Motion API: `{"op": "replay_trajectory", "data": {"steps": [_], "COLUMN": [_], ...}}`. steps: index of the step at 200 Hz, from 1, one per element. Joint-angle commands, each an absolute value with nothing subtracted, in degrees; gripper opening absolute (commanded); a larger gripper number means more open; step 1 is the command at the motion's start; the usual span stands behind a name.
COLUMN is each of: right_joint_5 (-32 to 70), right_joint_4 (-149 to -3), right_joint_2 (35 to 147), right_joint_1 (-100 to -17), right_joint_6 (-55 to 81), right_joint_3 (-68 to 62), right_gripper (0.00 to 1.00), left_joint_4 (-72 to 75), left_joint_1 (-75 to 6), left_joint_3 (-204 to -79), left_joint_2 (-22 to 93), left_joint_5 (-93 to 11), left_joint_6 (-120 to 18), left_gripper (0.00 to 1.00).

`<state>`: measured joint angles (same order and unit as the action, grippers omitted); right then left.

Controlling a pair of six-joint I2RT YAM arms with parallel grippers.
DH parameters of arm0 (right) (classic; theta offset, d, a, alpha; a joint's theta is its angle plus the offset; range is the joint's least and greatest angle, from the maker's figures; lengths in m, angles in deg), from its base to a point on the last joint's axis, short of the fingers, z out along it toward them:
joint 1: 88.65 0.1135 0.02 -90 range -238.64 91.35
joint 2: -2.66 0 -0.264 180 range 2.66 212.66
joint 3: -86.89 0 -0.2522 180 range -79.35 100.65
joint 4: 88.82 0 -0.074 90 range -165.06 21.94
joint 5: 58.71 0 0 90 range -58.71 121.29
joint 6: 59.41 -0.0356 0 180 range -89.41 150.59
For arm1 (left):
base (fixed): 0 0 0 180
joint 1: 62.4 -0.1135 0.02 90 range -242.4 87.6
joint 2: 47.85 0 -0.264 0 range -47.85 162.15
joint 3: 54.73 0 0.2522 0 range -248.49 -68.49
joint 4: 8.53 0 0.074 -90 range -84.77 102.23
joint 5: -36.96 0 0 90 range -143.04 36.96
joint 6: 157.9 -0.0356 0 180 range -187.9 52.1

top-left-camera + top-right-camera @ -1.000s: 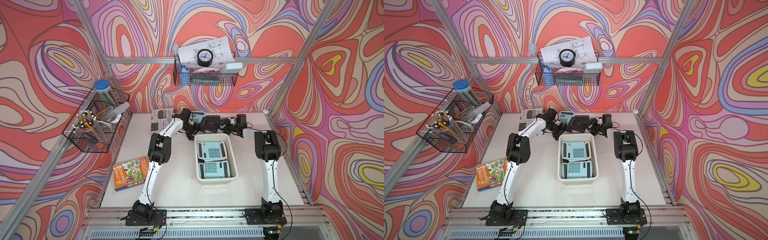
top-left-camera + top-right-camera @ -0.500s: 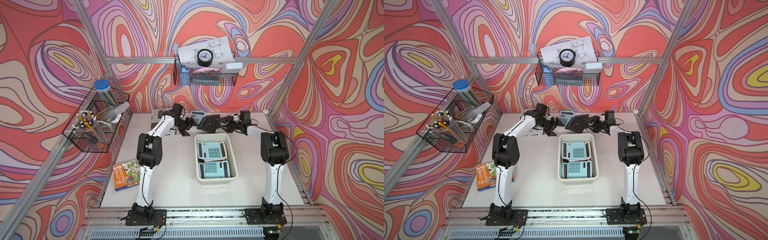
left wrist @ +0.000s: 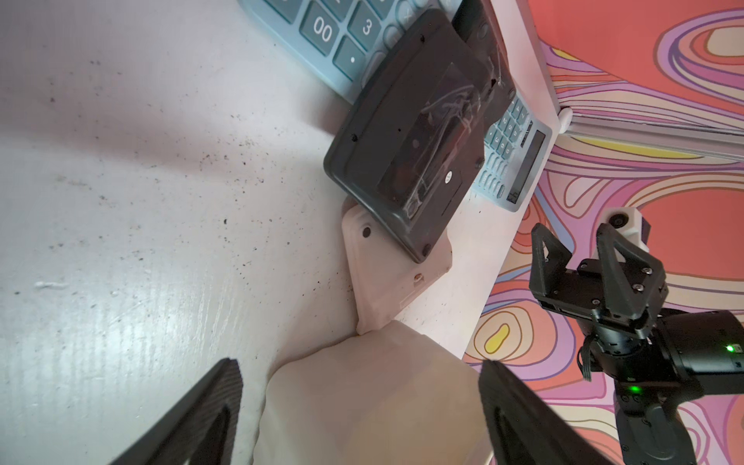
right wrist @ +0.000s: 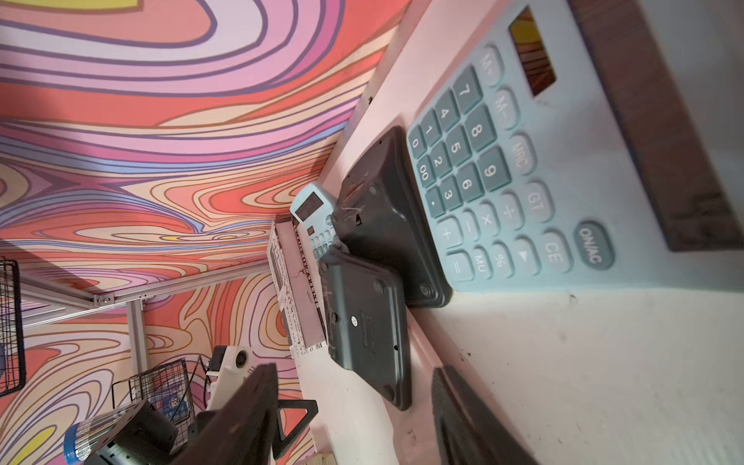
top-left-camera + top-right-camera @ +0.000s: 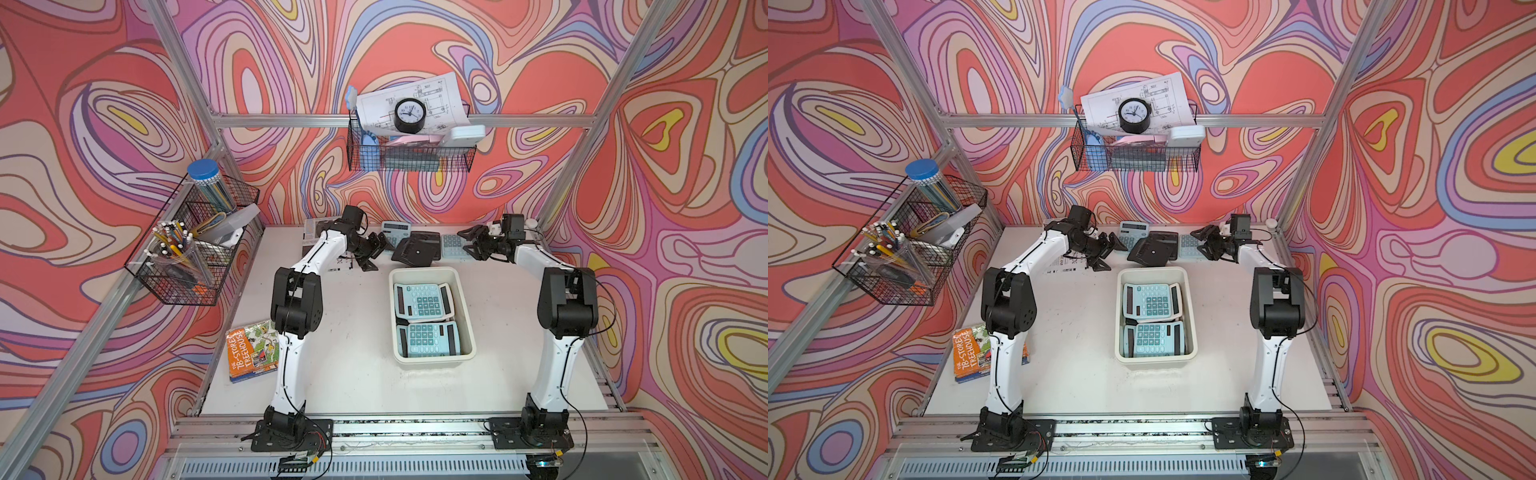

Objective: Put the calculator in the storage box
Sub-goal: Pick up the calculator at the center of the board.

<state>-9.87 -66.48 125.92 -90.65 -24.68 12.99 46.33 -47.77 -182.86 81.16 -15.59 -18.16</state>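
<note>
Two calculators (image 5: 422,305) sit in the storage box (image 5: 432,361) — loose calculators (image 5: 415,251) wait on the tabletop (image 5: 353,332). The left gripper (image 5: 373,253) and right gripper (image 5: 469,243) are spread, empty.

same build on both: white tube links on the left arm (image 5: 293,365) and right arm (image 5: 559,365), joined by chunky black joint housings (image 5: 297,299). thin black cables (image 3: 584,358) are routed outside. the right gripper (image 3: 571,230) is fitted with black triangular cut-out fingers (image 3: 612,249), silver screws (image 3: 638,286), and green lights (image 3: 634,389) are seen behind it.
</note>
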Motion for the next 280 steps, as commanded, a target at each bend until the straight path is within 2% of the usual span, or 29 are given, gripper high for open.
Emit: {"op": "replay_trajectory", "data": {"steps": [1, 38, 63, 122, 159, 199, 280], "right_joint_5": [-13.7, -16.0, -17.6, -21.5, -22.8, -23.7, -23.9], "right_joint_4": [-65.8, -66.2, -67.0, -68.3, -66.4, -62.7, -58.4], "right_joint_2": [129.8, 133.2, 136.5, 141.0, 139.7, 138.0, 135.1], "right_joint_1": [-89.4, -85.8, -84.9, -83.0, -82.5, -82.4, -81.8], "right_joint_6": [-24.4, -23.9, -23.9, -25.8, -24.3, -21.6, -18.7], "right_joint_3": [14.4, 14.3, 16.5, 19.5, 16.7, 15.2, 14.0], "right_gripper": [0.63, 0.63, 0.63, 0.60, 0.57, 0.57, 0.58], "left_joint_4": [47.9, 49.6, 45.7, 25.3, 4.7, -5.5, -14.6], "left_joint_1": [-48.2, -48.2, -47.2, -45.0, -45.0, -44.9, -44.8], "left_joint_3": [-182.9, -188.1, -188.1, -177.6, -171.1, -171.2, -169.0], "left_joint_2": [81.2, 87.6, 89.6, 90.4, 91.1, 94.6, 95.9], "left_joint_5": [-16.0, -12.3, -10.6, -9.2, -9.2, -10.2, -10.7], "left_joint_6": [-19.5, -18.3, -14.7, -2.0, 10.7, 17.6, 23.2], "left_gripper": [0.88, 0.89, 0.91, 0.93, 0.92, 0.85, 0.53]}}
